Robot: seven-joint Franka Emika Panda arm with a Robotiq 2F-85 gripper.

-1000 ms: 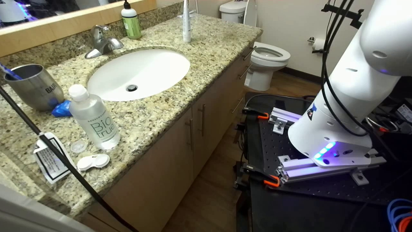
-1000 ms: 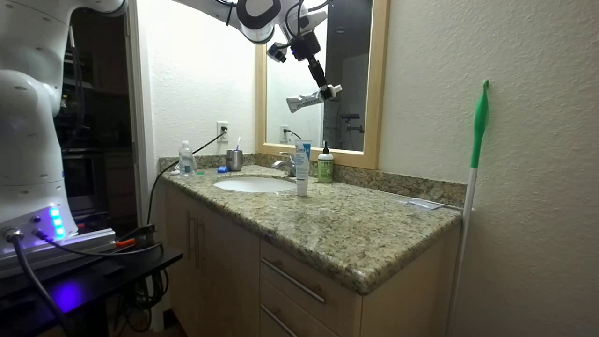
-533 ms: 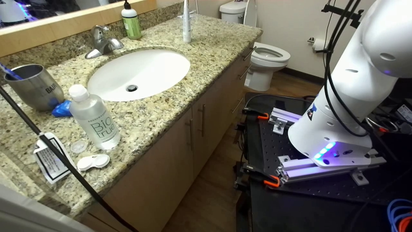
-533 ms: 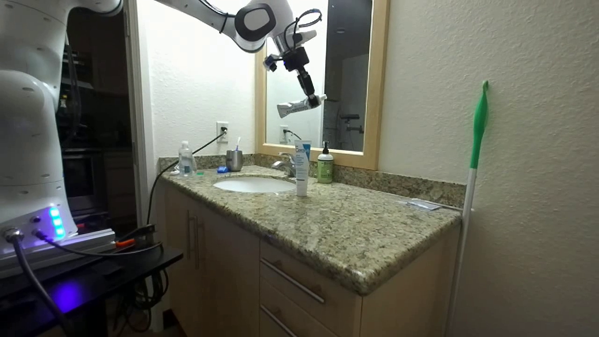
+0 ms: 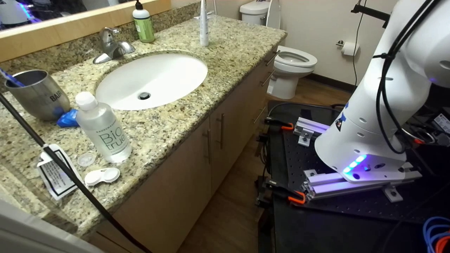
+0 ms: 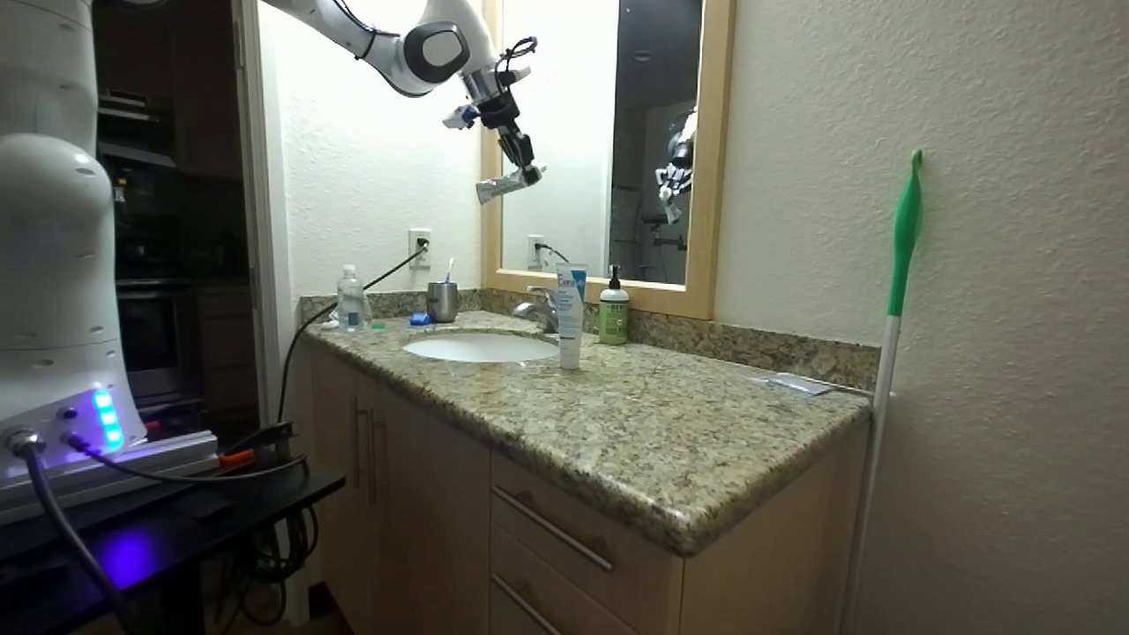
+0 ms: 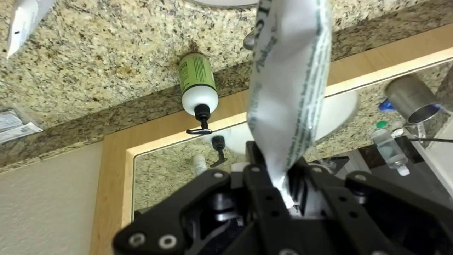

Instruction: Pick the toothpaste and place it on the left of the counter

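I have the gripper (image 6: 531, 174) up in the air, seen against the edge of the mirror (image 6: 591, 150) in an exterior view, its fingers (image 7: 262, 191) clamped together on the toothpaste (image 7: 288, 81) with only the thickness of the tube between them. The toothpaste hangs at a slant well above the counter (image 6: 635, 441), its flat end lower than the narrow end that pokes out past the fingers. In my wrist view its printed body runs from the fingers up beyond the top edge, the lettering partly blurred. On the counter a white-and-blue tube (image 6: 570, 322) stands upright near the sink basin (image 5: 151, 80), and a green pump bottle (image 6: 613, 316) stands near the faucet (image 5: 111, 45). A flat packet (image 6: 800, 383) lies at the end of the counter by the wall (image 6: 811, 194). Towards the opposite end I see a steel cup (image 5: 45, 96) with a toothbrush (image 5: 11, 78) in it and a blue object (image 5: 68, 118) by its base; whether the two touch, I cannot tell. Near them a clear bottle (image 5: 105, 131) stands upright, with a white lens case (image 5: 102, 176) just beside it.
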